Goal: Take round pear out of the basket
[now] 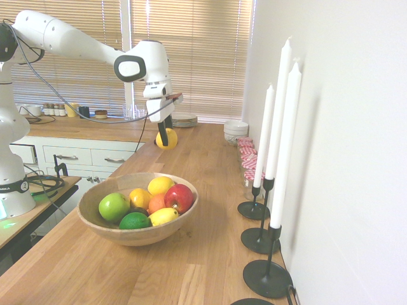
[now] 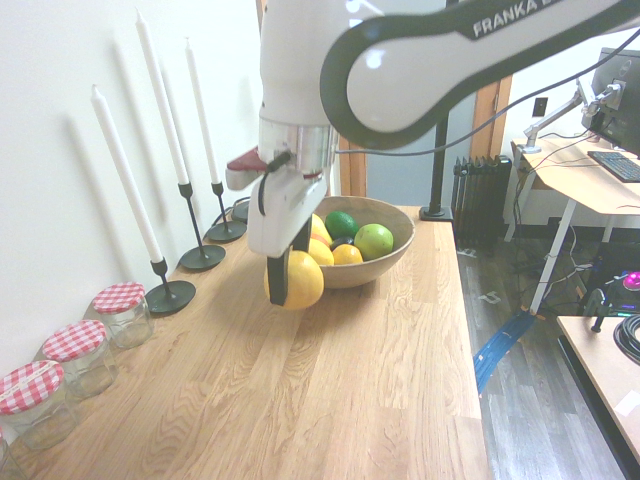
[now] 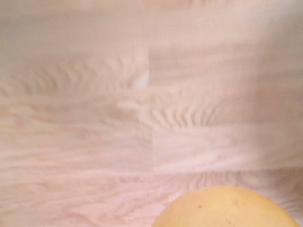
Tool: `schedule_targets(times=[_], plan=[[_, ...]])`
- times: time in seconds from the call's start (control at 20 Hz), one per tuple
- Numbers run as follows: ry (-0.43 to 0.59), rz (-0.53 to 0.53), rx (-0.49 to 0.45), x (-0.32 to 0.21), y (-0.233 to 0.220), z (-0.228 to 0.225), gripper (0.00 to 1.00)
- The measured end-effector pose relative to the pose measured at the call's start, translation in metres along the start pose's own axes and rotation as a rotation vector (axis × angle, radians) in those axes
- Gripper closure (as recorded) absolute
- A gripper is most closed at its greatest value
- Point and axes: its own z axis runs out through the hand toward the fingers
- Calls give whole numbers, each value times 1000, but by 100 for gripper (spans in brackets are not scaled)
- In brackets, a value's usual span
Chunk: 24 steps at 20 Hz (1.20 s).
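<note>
The round pear (image 1: 170,141) is a smooth yellow fruit, outside the basket (image 1: 89,223) and beyond it along the wooden countertop. My gripper (image 1: 164,137) is shut on it from above, with one dark finger down its side. In the second exterior view the pear (image 2: 306,281) hangs in the gripper (image 2: 291,283) just in front of the basket's rim (image 2: 402,232), well clear of the wood. The wrist view shows the pear's top (image 3: 227,208) over bare wood grain. The basket holds several other fruits.
Three tall white candles in black holders (image 1: 268,277) line the wall. Glass jars with red checked lids (image 2: 119,298) stand along the same wall. White bowls (image 1: 235,130) and a stack of plates (image 1: 183,118) sit at the far end. The counter's open edge (image 2: 465,330) runs opposite the wall.
</note>
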Motion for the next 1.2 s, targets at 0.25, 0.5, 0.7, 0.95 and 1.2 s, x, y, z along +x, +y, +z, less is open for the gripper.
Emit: schedule_targets(times=[0.25, 0.5, 0.7, 0.95, 1.2], plan=[[3, 14, -6, -2, 13, 43, 100], [11, 31, -22, 1, 15, 78, 100], [6, 33, -31, -1, 12, 95, 100], [4, 35, -34, -1, 11, 99, 100], [1, 40, -40, -1, 11, 105, 100]])
